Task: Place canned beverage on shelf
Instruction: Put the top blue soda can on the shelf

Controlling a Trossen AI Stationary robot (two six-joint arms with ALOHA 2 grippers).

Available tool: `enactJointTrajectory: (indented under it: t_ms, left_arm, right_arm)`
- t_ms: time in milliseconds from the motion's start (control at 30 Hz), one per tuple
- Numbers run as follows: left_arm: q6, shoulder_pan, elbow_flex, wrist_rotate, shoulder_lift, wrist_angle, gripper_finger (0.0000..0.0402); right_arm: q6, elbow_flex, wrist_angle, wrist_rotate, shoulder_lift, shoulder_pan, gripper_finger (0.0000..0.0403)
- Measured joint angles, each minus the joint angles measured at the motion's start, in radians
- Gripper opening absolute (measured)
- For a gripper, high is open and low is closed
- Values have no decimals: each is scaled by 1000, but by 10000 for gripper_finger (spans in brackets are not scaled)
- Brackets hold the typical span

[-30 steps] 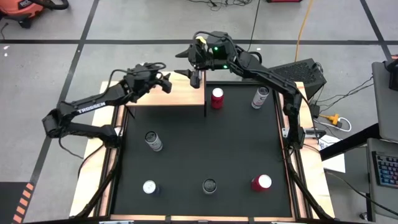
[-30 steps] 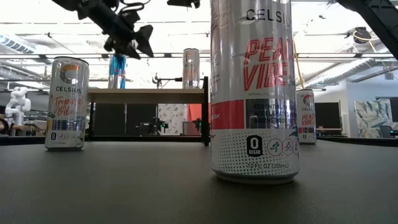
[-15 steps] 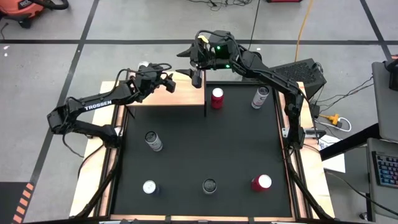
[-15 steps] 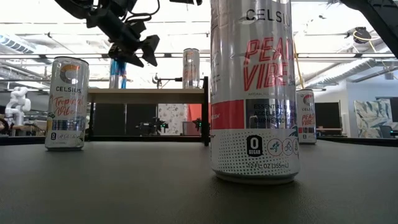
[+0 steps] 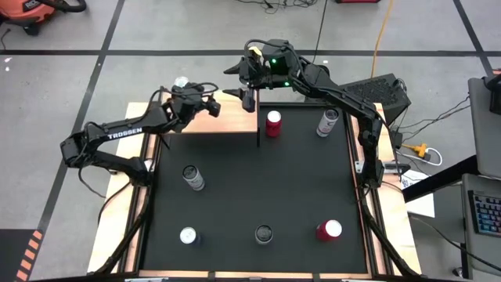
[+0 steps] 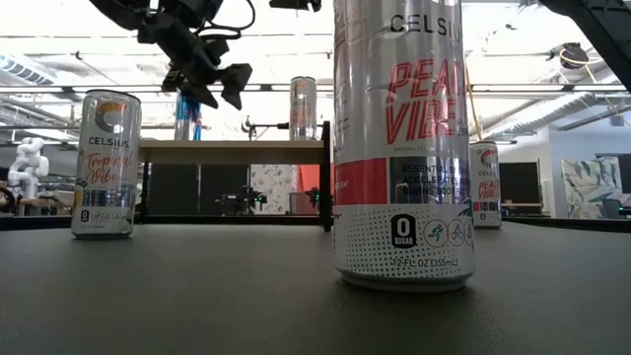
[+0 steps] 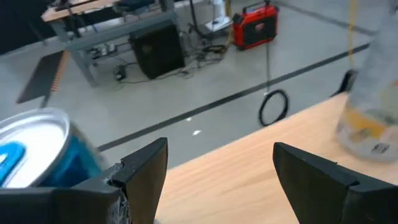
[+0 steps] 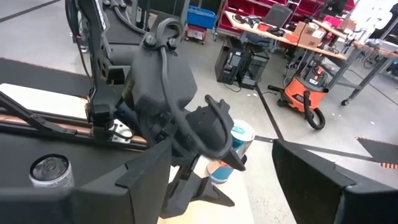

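left gripper [image 5: 205,103] over shelf [image 5: 227,119], fingers spread, holding nothing; blue can [image 7: 37,149] upright on shelf's far left end, just beside it, nearer this arm; right gripper [image 5: 243,88] spread, empty, above silver can [image 6: 303,107] at shelf's right end

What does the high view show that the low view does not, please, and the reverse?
Only the high view: the whole black mat and its six cans, including a white-topped red can. Only the low view: labels, Peach Vibe can and Tropical Vibe can, plus a silver can standing on the shelf. Both: the shelf, the blue can on it, and the left pincer, open above it.
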Motion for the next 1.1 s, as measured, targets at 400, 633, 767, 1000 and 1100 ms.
enactJointTrajectory:
  t_ms: [400, 633, 767, 1000, 1100]
  left_arm:
    - [-87, -24, 0, -122, 0, -80, 292]
    - [-129, -24, 0, -167, 0, -168, 292]
    - [-158, -24, 0, -172, -6, -204, 292]
    - [-184, -24, 0, -218, -6, -269, 292]
    - [-184, -24, -1, -220, -6, -271, 292]
  right_arm:
    - [-2, 0, -11, 0, 0, 0, 263]
    - [-7, 0, -11, 0, 0, 0, 263]
    - [-7, 0, -11, 0, 0, 0, 263]
    - [-7, 0, -11, 0, 0, 0, 263]
    - [-7, 0, -11, 0, 0, 0, 263]
